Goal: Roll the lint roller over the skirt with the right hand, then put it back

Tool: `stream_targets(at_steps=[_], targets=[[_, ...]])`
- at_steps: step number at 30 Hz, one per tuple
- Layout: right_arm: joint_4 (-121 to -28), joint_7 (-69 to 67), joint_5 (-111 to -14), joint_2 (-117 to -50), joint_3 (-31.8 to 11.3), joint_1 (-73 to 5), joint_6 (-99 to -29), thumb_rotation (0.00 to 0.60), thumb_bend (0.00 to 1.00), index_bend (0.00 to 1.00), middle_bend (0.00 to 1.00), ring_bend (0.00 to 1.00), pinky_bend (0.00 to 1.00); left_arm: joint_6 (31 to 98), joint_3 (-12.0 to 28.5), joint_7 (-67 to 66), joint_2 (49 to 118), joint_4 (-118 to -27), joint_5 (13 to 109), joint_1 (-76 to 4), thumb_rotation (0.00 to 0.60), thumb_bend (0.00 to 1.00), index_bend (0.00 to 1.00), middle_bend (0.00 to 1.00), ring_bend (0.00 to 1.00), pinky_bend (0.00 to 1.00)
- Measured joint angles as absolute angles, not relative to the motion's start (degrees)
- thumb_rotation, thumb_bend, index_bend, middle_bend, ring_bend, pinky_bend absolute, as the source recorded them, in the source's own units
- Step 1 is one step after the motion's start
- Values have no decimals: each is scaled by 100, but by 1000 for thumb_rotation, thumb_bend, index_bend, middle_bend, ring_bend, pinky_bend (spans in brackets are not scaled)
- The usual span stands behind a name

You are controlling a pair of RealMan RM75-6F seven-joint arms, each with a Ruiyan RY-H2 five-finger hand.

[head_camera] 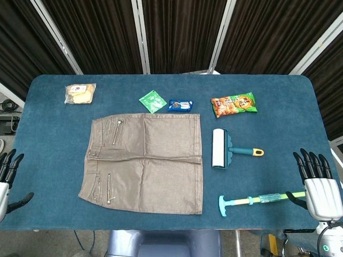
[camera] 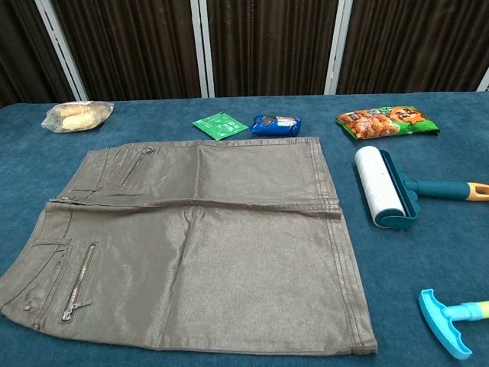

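Lint roller (head_camera: 221, 148) lies untouched on the desk (head_camera: 48, 134), just right of the spread skirt (head_camera: 143, 161).
Both the right hand (head_camera: 318, 184) and left hand (head_camera: 7, 179) hover at the desk's edges, fingers apart, holding nothing.

Blue-topped table (head_camera: 48, 214); dark pleated curtain (head_camera: 177, 32) behind; white poles (head_camera: 140, 32)

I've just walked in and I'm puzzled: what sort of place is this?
Probably a robot test bench, not a home: a blue cloth-covered table before dark curtains, a skirt, lint roller and snack packets neatly arranged, robot hands waiting at left and right.
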State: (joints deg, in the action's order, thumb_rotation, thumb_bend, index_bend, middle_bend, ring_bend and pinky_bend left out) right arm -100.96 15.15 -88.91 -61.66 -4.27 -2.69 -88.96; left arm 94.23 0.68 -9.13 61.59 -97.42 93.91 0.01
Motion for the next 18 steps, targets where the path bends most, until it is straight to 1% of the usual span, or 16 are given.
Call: stream_targets(at_steps=[8,13,14,16,18], targets=[[-10079,1515,-8835,-6182,-395,-306,-8746,600,0,0,0,0,0,9439,71,-841,6140,-9721,9352,28,600,0,0,0,0,0],[-10019,1377,-8668,-6217,-415,-497,-8296,600,6,0,0,0,0,9448,78,-872,6169,-9690,9334,41,600,0,0,0,0,0],[-9978,1357,-8623,-6235,-434,-565,-8171,600,26,0,0,0,0,9426,81,-881,6173,-9690,9319,35,600,0,0,0,0,0],[-9813,1331,-8502,-6309,-507,-779,-7824,600,145,0,0,0,0,9354,97,-927,6188,-9699,9262,8,600,0,0,0,0,0],[-9513,1314,-8352,-6457,-610,-1080,-7377,600,234,0,0,0,0,9300,124,-1020,6214,-9711,9196,-18,600,0,0,0,0,0]])
